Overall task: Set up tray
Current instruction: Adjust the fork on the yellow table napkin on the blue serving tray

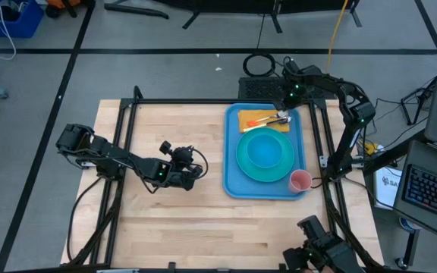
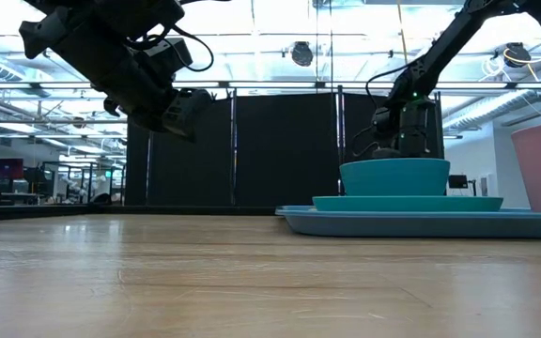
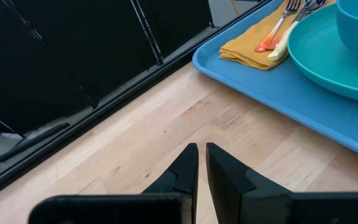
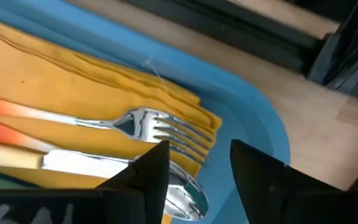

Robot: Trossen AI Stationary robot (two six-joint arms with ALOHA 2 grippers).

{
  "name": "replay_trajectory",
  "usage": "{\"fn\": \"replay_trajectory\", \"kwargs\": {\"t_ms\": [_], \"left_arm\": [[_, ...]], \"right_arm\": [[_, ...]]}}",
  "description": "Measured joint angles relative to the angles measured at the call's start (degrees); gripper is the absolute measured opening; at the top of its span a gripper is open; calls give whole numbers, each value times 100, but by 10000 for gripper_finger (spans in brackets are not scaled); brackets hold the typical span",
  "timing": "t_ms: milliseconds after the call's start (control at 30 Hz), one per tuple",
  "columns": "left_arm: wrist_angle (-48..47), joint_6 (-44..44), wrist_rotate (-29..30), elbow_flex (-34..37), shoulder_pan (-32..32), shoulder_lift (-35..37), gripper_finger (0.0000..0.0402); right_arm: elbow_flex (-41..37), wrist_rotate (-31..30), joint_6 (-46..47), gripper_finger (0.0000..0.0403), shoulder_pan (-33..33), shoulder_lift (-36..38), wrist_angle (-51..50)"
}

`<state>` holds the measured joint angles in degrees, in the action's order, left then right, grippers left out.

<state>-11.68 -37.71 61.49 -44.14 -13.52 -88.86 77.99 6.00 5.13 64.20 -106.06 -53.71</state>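
The blue tray (image 1: 232, 152) lies flat on the table's right half. At its far end a yellow-orange napkin (image 4: 73, 81) carries a fork (image 4: 148, 124), a spoon (image 4: 185, 194) and a knife (image 4: 73, 162) with orange and cream handles. A turquoise plate (image 1: 245, 163) with a bowl (image 2: 394, 176) sits mid-tray, and a pink cup (image 1: 300, 180) stands at the near right corner. My right gripper (image 4: 197, 162) hovers open just above the cutlery's metal ends (image 1: 285, 115). My left gripper (image 3: 202, 158) is shut, raised over bare wood left of the tray (image 1: 198, 176).
Bare wood spreads left of and in front of the tray (image 3: 260, 87). A black frame rail (image 3: 104, 99) runs along the table's far edge. Cables and a keyboard (image 1: 431, 193) lie off the table's right side.
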Motion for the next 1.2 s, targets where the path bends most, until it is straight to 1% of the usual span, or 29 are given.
{"fn": "replay_trajectory", "kwargs": {"t_ms": [233,467,600,667,1200], "left_arm": [[0,-9,0,0,0,0,37],[-2,-7,0,0,0,0,37],[-2,-7,2,0,0,0,37],[-1,-7,2,0,7,0,37],[-2,-7,0,0,37,0,37]], "right_arm": [[-372,10,-7,157,22,-4,256],[-415,42,8,157,73,-4,748],[-417,501,26,152,111,-4,706],[-417,610,22,144,111,-5,697],[-417,612,-83,35,111,-4,522]]}}
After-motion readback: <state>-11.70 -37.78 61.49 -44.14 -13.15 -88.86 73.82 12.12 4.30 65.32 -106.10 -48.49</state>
